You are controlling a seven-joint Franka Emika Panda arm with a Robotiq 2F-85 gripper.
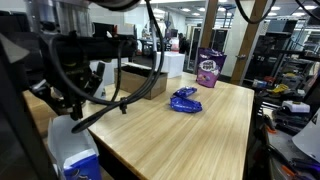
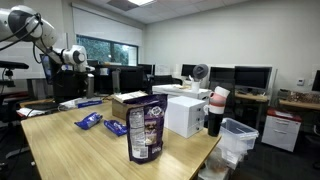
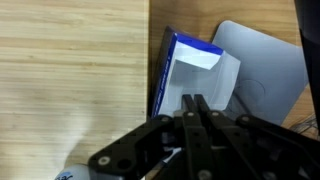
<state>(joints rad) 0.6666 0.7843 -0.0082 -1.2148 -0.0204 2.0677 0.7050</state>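
Your claw (image 3: 195, 100) hangs pinched shut and empty above the open-topped blue-and-white cardboard box (image 3: 195, 70), which stands just off the pale wooden table's (image 3: 70, 60) edge and looks light, thin-walled and crushable, so grip one upper wall gently.

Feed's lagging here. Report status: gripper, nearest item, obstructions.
Gripper shut, empty, hovering past the table edge. Blue-and-white box below it, untouched, looks open. Grey panel beside the box; nothing between fingers and box.
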